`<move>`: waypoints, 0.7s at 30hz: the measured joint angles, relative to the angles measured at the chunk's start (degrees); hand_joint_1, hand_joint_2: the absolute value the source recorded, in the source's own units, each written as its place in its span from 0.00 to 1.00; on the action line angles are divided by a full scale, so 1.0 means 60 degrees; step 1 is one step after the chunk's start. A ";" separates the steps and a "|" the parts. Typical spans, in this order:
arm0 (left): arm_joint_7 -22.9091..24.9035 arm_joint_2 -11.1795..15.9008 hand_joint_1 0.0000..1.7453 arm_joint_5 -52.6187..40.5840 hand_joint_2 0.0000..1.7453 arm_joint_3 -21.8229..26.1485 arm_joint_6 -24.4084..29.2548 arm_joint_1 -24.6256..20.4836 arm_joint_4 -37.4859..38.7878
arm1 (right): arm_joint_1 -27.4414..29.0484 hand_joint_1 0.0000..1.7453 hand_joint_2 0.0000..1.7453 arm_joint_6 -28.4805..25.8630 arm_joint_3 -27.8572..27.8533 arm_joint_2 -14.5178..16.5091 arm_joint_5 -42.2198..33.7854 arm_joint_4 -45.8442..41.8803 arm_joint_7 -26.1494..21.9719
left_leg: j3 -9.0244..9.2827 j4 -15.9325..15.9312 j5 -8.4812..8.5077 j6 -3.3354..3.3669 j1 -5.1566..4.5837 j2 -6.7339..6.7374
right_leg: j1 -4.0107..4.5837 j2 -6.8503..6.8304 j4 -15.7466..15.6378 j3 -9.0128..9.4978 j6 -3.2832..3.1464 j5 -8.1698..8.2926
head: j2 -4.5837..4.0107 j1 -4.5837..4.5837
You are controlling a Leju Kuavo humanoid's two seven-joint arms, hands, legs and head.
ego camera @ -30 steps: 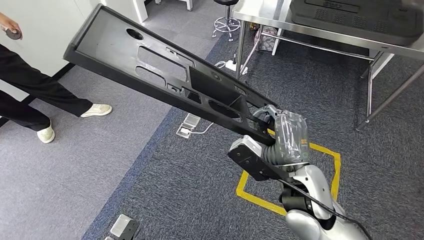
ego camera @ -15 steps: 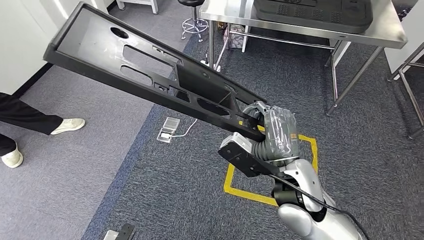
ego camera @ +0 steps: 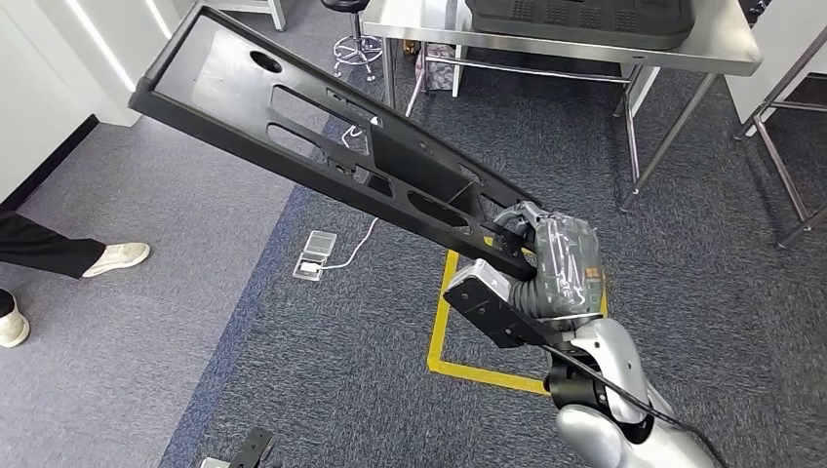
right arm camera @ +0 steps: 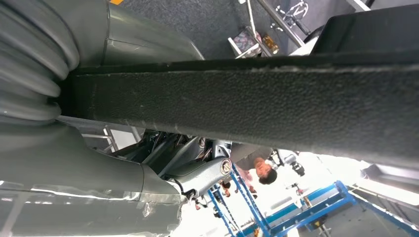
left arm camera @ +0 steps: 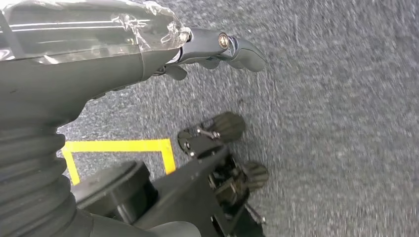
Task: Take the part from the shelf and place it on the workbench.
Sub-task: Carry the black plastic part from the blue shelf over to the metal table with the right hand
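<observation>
Up and away from the right hand (ego camera: 546,258), whose fingers are clamped on its near end, the long black plastic panel with cut-out slots (ego camera: 322,161) juts out above the carpet, so the taking looks done and the placing remains. Beyond the hand stands the stainless steel bench (ego camera: 722,57), already carrying a dark moulded tray (ego camera: 585,19), with a stool (ego camera: 349,39) and a floor socket box (ego camera: 314,255) nearby. Beside the body hangs the left hand (left arm camera: 217,47), holding nothing, fingers apparently loosely extended.

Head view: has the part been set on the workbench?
No. The right hand holds the long black part by one end, above the carpet, short of the steel workbench.
</observation>
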 joint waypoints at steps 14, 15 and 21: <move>0.0038 0.0020 0.00 -0.0165 1.00 -0.0004 -0.0085 -0.0006 -0.0003 | 0.0015 1.00 1.00 -0.0018 -0.0001 0.0005 0.0118 0.0000 0.0191 | 0.0020 -0.0216 0.0197 0.0183 -0.0013 -0.0856 | -0.0050 0.0919 -0.0034 -0.0044 0.0095 0.0095 | -0.0001 -0.0439; 0.0048 0.0015 0.00 -0.0179 1.00 -0.0003 -0.0091 -0.0025 -0.0005 | 0.0022 1.00 1.00 -0.0017 -0.0003 -0.0005 0.0120 0.0000 0.0197 | 0.0045 -0.0287 0.0235 0.0212 0.0014 -0.0784 | -0.0036 0.0849 0.0033 -0.0075 0.0141 0.0031 | -0.0001 -0.0419; 0.0116 0.0004 0.00 -0.0198 1.00 0.0000 -0.0093 -0.0044 -0.0011 | 0.0073 1.00 1.00 -0.0010 -0.0007 -0.0040 0.0137 0.0000 0.0223 | 0.0057 -0.0386 0.0292 0.0305 0.0074 -0.0300 | -0.0061 0.0241 0.2526 -0.1228 0.0328 -0.1110 | -0.0001 -0.0058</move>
